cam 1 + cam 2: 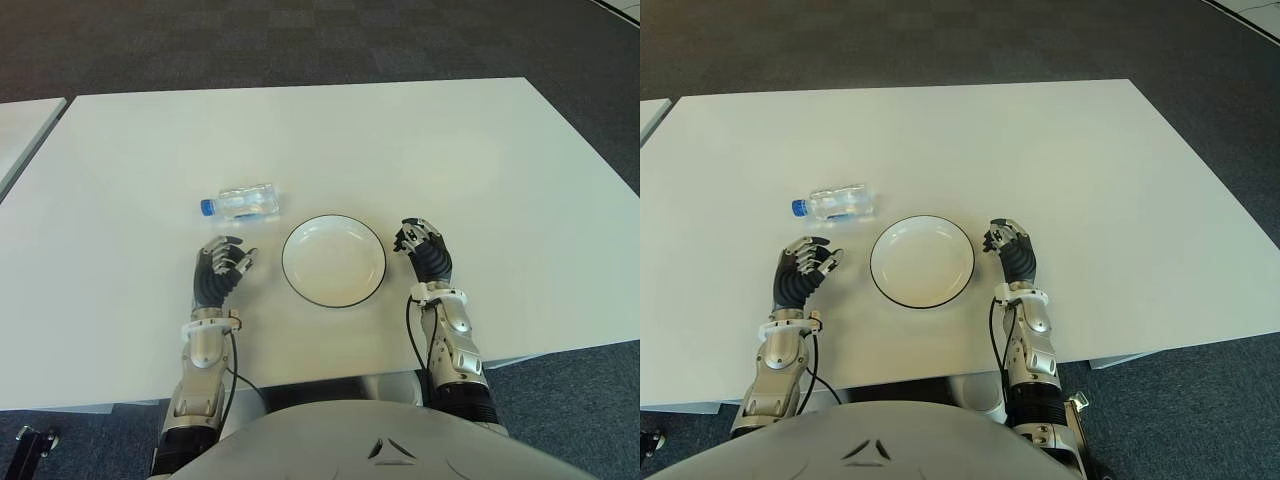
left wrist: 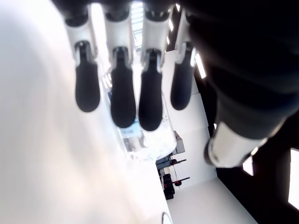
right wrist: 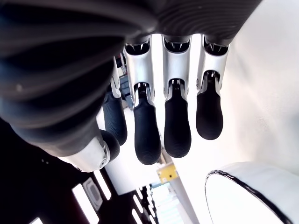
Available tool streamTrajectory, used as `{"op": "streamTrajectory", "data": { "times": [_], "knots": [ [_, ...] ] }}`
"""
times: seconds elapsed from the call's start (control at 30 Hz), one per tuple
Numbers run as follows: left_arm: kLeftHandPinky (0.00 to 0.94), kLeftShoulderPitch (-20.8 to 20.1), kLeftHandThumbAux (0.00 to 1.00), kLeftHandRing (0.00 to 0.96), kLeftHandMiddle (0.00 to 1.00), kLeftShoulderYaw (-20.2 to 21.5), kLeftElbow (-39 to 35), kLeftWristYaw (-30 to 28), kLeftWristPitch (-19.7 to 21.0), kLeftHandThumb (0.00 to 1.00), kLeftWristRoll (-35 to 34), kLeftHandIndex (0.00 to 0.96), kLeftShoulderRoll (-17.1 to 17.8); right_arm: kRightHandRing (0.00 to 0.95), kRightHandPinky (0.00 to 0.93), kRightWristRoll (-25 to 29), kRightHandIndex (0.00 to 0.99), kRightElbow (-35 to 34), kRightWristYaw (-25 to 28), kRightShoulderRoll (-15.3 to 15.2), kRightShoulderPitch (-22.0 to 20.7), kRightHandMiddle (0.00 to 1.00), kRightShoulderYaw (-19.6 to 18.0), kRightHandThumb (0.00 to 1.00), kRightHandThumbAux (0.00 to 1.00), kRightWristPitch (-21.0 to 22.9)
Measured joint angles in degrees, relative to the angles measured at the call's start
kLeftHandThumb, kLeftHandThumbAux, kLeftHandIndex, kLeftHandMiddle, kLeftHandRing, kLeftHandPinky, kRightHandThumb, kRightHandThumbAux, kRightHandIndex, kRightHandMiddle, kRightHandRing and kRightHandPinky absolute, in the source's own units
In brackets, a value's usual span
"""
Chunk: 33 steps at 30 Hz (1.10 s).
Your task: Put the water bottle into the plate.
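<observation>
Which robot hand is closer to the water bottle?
Left. The left robot hand is just in front of the water bottle, on its near side. The right robot hand is beyond the plate, further away.

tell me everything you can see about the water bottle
The water bottle is small, clear plastic with a blue cap and a label around its middle. It lies on its side on the white table, cap pointing to the robot's left. It sits just beyond the left hand and up-left of the plate, apart from both. Nothing touches it but the table; neither hand holds it.
</observation>
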Motion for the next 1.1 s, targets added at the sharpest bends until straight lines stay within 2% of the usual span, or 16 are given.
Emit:
{"op": "streamTrajectory", "data": {
  "times": [0.33,0.53,0.73,0.93,0.97,1.07,1.1],
  "knots": [
    [0.555,-2.4,0.720,0.549,0.548,2.9,-0.2,0.8,0.2,0.700,2.0,0.426,3.0,0.627,0.635,-0.1,0.434,0.2,0.0,0.0,0.0,0.629,0.0,0.707,0.724,0.0],
    [0.580,-4.8,0.721,0.563,0.557,3.3,1.2,5.4,-2.5,0.702,7.9,0.427,5.6,0.627,0.638,0.0,0.434,0.6,0.2,0.0,0.0,0.628,0.0,0.707,0.724,-0.3],
    [0.589,-7.8,0.721,0.579,0.571,3.0,3.5,10.6,-3.5,0.704,14.9,0.426,8.7,0.630,0.644,-0.1,0.434,1.2,0.3,0.0,-0.1,0.631,0.0,0.707,0.725,-0.8],
    [0.502,-10.9,0.718,0.514,0.497,2.2,3.7,12.3,0.2,0.705,22.6,0.419,12.8,0.630,0.637,-0.6,0.434,1.5,-0.6,0.0,-0.3,0.632,0.1,0.706,0.725,-0.8],
    [0.446,-11.6,0.716,0.451,0.448,2.0,3.6,12.3,1.2,0.703,23.9,0.417,13.5,0.630,0.637,-0.6,0.434,1.5,-0.7,0.0,-0.3,0.632,0.1,0.706,0.725,-0.8],
    [0.356,-13.5,0.714,0.353,0.363,0.9,3.5,12.3,3.0,0.701,27.3,0.412,15.9,0.629,0.636,-0.7,0.434,1.7,-1.0,0.0,-0.5,0.632,0.2,0.706,0.725,-0.8],
    [0.308,-14.1,0.700,0.303,0.315,0.7,3.6,12.4,3.3,0.673,28.1,0.363,16.8,0.629,0.636,-0.7,0.434,1.7,-1.0,0.0,-0.6,0.632,0.2,0.706,0.725,-0.8]
  ]
}}
